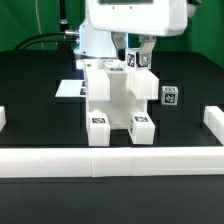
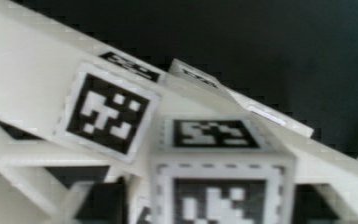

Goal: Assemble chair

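The chair (image 1: 118,100) stands part-built in the middle of the black table: a blocky white body with tags on its two front feet and on its top. My gripper (image 1: 137,57) hangs straight over the chair's far upper end, its fingers either side of a tagged white cube (image 1: 131,61). In the wrist view that tagged cube (image 2: 220,192) fills the space between the jaws, with a black finger pad on each side of it. Slanted white bars with more tags (image 2: 108,108) run behind it. The fingers themselves show at the bottom there.
A small white part with a tag (image 1: 170,97) lies just off the chair toward the exterior view's right. The marker board (image 1: 68,89) lies flat behind the chair on the left. A low white border wall (image 1: 110,162) runs along the front and both sides.
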`<state>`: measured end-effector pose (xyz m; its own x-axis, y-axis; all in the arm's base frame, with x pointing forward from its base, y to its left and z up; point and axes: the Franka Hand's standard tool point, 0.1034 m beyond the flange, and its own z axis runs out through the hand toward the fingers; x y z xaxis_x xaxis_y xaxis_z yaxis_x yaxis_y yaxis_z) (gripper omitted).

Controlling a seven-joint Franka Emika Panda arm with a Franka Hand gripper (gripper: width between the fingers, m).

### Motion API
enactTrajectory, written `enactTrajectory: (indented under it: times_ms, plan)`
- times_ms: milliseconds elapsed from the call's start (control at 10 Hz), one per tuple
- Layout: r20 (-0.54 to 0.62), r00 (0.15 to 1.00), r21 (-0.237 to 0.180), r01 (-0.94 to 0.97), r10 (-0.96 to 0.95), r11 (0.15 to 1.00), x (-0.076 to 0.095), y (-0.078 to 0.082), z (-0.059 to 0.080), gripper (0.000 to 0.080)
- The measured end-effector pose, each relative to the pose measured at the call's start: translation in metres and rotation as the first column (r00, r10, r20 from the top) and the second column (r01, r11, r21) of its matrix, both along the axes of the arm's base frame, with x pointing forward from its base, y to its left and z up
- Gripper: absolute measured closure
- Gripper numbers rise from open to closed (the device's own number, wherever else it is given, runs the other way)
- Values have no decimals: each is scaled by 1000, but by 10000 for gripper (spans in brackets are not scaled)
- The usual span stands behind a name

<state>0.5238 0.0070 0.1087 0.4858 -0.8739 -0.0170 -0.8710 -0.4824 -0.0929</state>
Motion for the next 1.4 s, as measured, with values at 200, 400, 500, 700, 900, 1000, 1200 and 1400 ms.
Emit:
enactTrajectory:
  times_ms: [200,400,500,700,900,1000,1200,1400]
  plan:
    - [3,998,-4,-68,68,998,2,2,2,200]
    - [10,978,-13,-207,207,978,5,6,4,166]
    - [14,953,-21,-302,303,953,5,5,4,153]
    - [18,905,-33,-423,424,905,5,4,4,151]
    - [18,805,-46,-592,593,805,4,4,4,151]
    - [19,751,-52,-658,660,751,5,5,5,151]
    - [17,585,-74,-808,811,585,5,6,7,151]
    - [10,431,-92,-898,902,430,4,5,6,151]
